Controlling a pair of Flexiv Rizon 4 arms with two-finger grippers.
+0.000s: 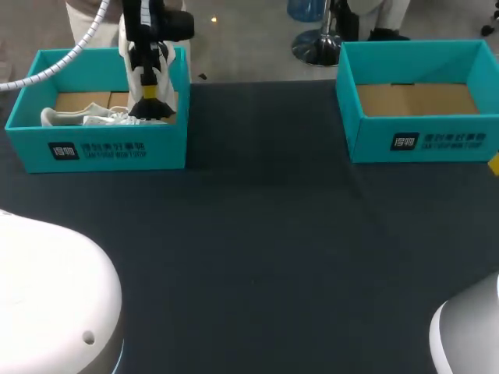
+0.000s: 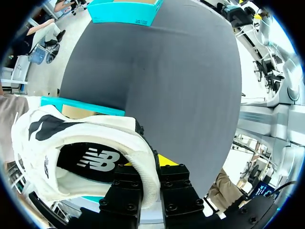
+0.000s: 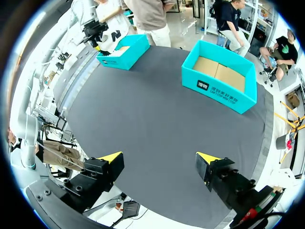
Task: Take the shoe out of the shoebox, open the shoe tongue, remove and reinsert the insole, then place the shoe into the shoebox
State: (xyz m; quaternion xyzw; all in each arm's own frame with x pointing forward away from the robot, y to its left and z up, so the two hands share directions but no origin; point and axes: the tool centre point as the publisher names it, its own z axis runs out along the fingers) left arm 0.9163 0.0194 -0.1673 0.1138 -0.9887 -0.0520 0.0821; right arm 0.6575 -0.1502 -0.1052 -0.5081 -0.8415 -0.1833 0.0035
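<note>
My left gripper (image 1: 150, 100) hangs over the back of the left teal shoebox (image 1: 97, 148), shut on a white shoe (image 1: 161, 59). In the left wrist view its jaws (image 2: 147, 166) pinch the padded collar of the shoe (image 2: 90, 130), whose black insole (image 2: 93, 160) shows inside. A second white shoe (image 1: 93, 118) lies in that box. My right gripper (image 3: 159, 160) stands open and empty above the near right of the table. From there the lifted shoe (image 3: 113, 34) is visible far off over the left shoebox (image 3: 121, 53). In the head view only one yellow fingertip (image 1: 493, 164) shows.
An empty teal shoebox (image 1: 417, 140) with a cardboard floor stands at the back right, also visible as the right shoebox (image 3: 219, 76). The dark table (image 1: 265, 249) stretches bare between the boxes and towards me.
</note>
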